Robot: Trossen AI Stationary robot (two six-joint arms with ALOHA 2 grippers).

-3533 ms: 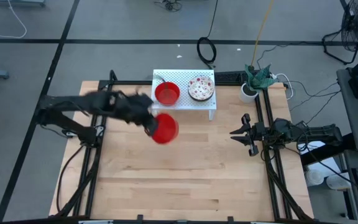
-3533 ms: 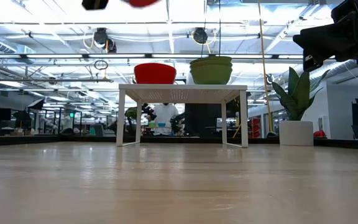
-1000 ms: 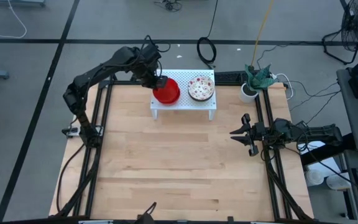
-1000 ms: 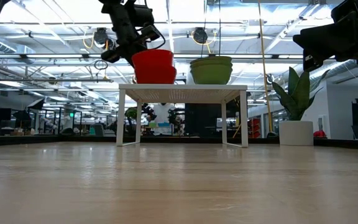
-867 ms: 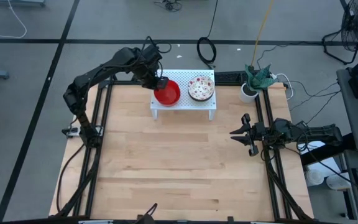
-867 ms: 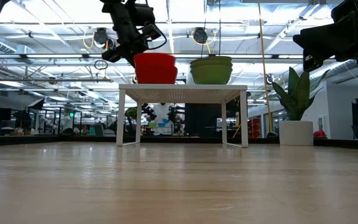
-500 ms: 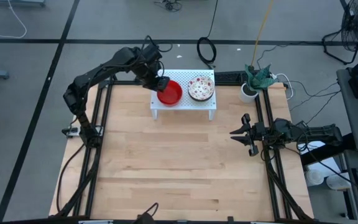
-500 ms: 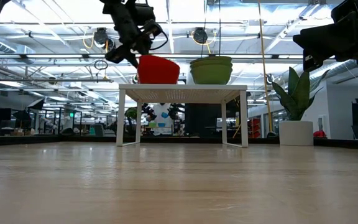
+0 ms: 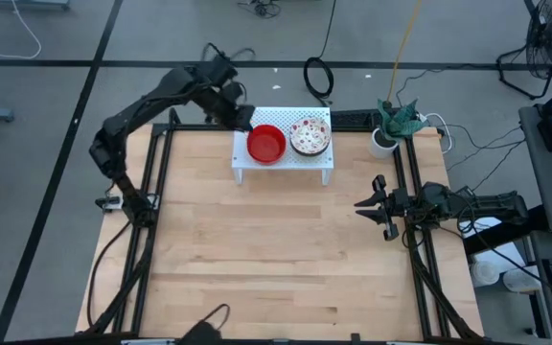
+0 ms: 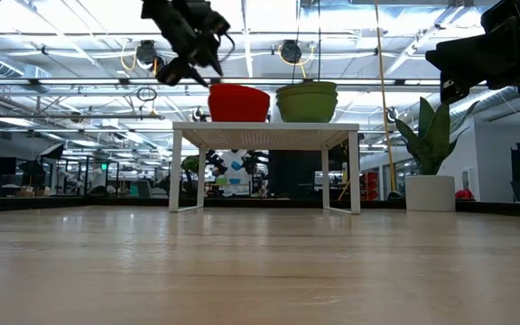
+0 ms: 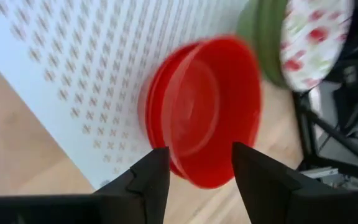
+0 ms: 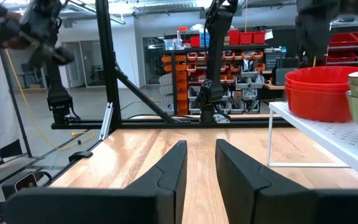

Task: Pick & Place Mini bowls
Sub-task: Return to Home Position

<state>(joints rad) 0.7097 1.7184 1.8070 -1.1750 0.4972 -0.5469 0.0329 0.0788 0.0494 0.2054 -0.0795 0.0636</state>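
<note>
The white shelf stands at 12 o'clock on the wooden surface. Both lots of bowls sit on top of it. The red bowls are nested in one stack on its 9 o'clock half. The patterned bowls are stacked on its 3 o'clock half, just beside the red ones. From above only the top bowl of each stack shows, so a count is not possible there. In the low view the patterned stack shows green outer walls.

The left hand hovers at about 10 o'clock from the red stack, over the shelf's far corner. It is close to the bowls but clear of them. In the left wrist view its fingers are partly open and hold nothing, with the red stack showing between them.

The right hand waits at the surface's 3 o'clock edge, pointing toward 9 o'clock, well apart from the shelf. Its fingers show a narrow gap and grip nothing.

A plant cup stands off the shelf's 3 o'clock end, near the surface's far corner.
</note>
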